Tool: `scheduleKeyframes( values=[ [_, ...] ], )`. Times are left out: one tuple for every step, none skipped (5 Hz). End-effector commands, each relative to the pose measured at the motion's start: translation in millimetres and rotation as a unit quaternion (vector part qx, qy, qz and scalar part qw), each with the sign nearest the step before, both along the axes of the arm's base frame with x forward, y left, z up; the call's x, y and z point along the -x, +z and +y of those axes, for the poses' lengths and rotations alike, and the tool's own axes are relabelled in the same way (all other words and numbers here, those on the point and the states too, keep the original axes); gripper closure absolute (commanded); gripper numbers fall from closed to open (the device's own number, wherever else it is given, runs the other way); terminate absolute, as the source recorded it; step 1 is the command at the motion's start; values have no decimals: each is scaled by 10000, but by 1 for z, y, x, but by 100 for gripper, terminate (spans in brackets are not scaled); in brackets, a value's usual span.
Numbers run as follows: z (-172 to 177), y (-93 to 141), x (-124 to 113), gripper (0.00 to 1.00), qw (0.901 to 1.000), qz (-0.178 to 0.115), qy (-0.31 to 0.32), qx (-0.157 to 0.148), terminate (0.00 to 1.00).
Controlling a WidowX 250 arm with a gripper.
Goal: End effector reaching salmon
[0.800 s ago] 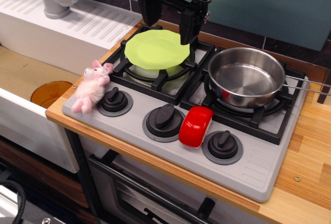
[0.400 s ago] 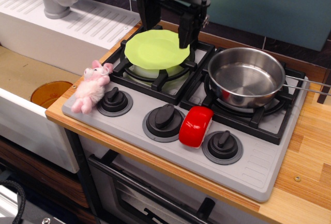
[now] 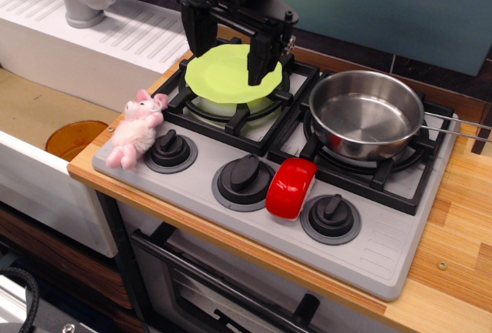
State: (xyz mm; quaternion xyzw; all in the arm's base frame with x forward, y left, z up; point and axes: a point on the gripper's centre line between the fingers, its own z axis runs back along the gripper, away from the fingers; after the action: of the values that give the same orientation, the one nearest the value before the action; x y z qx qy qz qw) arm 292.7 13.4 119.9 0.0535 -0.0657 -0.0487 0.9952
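Pincer above green plate on back left burner, fingers wide apart, holding nothing. Salmon on front of stove, between middle knob and right knob, well apart from pincer. Steel pan on right burner. Pink plush at left stove edge.

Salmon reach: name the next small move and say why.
Probably bring the end effector forward and right, toward the camera, then lower it. It hangs open above the green plate on the back-left burner, while the salmon lies on the front panel between two knobs, untouched.
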Motion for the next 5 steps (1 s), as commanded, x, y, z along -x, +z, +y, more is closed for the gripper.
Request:
scheduleKeyframes(
  values=[
    [18, 28, 4, 0, 9994, -331, -58, -66, 0],
    [21, 27, 5, 0, 9993, -373, -39, -15, 0],
    [11, 17, 11, 0, 9987, -466, 151, -120, 0],
    [-10, 3, 24, 0, 9974, -591, 416, -51, 0],
    [-31, -16, 34, 0, 9955, -735, 592, 109, 0]
  ],
)
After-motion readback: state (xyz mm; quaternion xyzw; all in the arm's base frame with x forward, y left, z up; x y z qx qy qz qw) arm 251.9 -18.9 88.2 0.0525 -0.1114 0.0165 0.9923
